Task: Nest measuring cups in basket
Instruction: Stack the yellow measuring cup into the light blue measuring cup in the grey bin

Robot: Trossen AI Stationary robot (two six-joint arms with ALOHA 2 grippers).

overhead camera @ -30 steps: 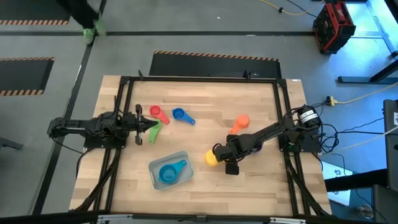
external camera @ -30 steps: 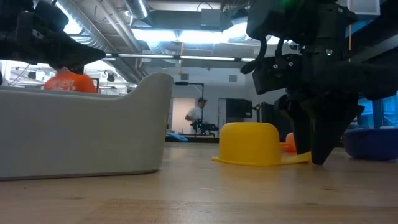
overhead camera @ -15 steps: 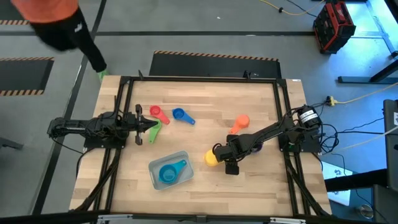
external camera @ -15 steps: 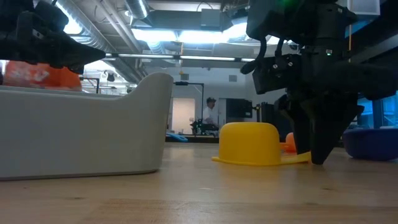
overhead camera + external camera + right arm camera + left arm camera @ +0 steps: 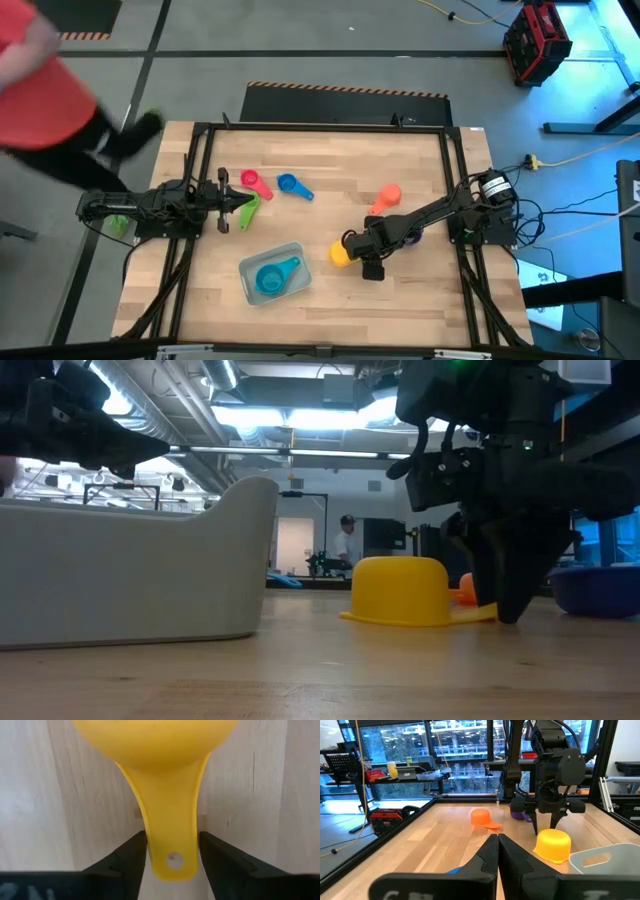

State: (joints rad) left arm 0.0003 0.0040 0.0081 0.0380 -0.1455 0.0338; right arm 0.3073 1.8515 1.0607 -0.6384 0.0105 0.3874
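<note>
Straddling flat handle of inverted yellow plastic measuring cup (image 5: 170, 795), right gripper (image 5: 172, 851) fingers flank handle sides, contact unclear. Cup on wooden table (image 5: 330, 160), right of pale grey-blue plastic basket (image 5: 250, 270) holding teal cup (image 5: 272, 277). Left gripper (image 5: 497, 851) fingers pressed together, empty, near green cup (image 5: 249, 208).

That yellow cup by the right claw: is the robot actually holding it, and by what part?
Not quite held. The right gripper has its fingers on either side of the yellow cup handle, close but with slivers of gap showing; the cup sits upside down on the table.
</note>
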